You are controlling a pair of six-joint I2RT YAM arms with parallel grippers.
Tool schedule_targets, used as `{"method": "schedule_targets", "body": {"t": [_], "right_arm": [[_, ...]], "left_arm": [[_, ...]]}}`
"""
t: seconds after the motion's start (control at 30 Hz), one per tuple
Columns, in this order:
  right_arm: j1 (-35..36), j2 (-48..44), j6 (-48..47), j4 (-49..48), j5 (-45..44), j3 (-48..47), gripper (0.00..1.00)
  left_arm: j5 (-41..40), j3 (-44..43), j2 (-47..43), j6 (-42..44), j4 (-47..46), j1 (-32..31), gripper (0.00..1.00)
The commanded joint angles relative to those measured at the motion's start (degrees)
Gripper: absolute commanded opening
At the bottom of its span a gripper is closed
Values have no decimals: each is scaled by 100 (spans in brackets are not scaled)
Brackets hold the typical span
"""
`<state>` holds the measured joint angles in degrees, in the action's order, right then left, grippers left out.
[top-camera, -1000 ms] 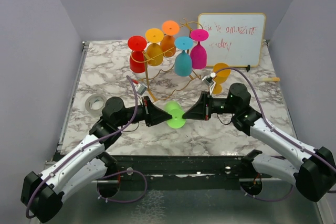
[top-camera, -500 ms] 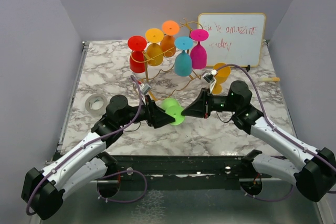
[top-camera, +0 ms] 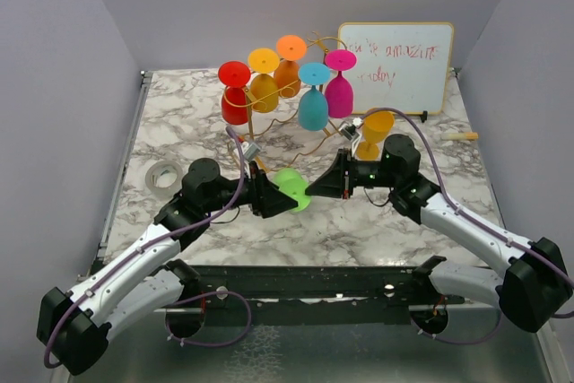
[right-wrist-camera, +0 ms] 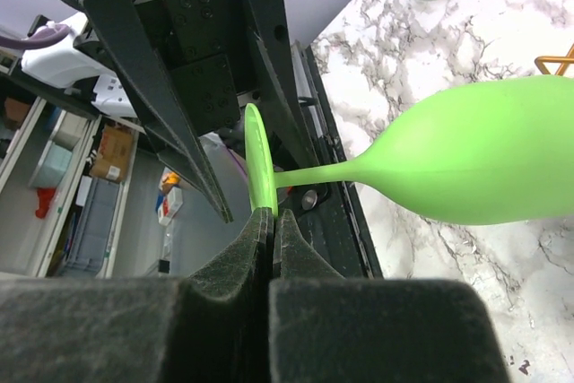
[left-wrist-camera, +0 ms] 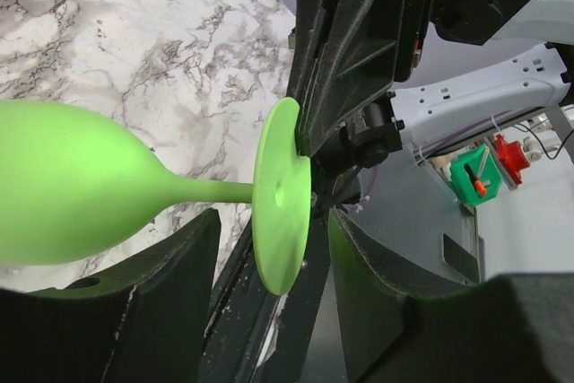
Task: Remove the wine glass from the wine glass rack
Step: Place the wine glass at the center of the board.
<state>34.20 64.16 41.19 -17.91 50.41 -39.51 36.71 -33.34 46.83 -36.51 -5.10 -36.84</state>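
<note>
A green wine glass hangs sideways above the table between my two grippers, off the gold wire wine glass rack. My right gripper is shut on the rim of its round foot, and its bowl points away. My left gripper is open. Its fingers stand on either side of the foot without touching it. In the top view the left gripper and right gripper meet at the glass.
Red, yellow-orange, orange, teal and magenta glasses hang upside down on the rack. A yellow glass stands by the right arm. A whiteboard leans at the back right, with a tape roll at the left.
My left gripper has opened from shut and let go of the green glass. The right gripper and the glass have shifted slightly toward the rack. The right gripper has stayed shut on the foot.
</note>
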Motion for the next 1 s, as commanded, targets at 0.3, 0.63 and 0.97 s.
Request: {"method": "schedule_targets", "body": {"t": [0.3, 0.63, 0.97], "right_arm": [[35, -119, -634, 467, -487, -623, 1], [31, -160, -665, 532, -322, -508, 1], [29, -213, -701, 478, -172, -399, 1]], "left_arm": [[-266, -31, 33, -70, -550, -15, 42], [-711, 88, -226, -164, -650, -2, 49], [-322, -46, 29, -95, -707, -7, 25]]}}
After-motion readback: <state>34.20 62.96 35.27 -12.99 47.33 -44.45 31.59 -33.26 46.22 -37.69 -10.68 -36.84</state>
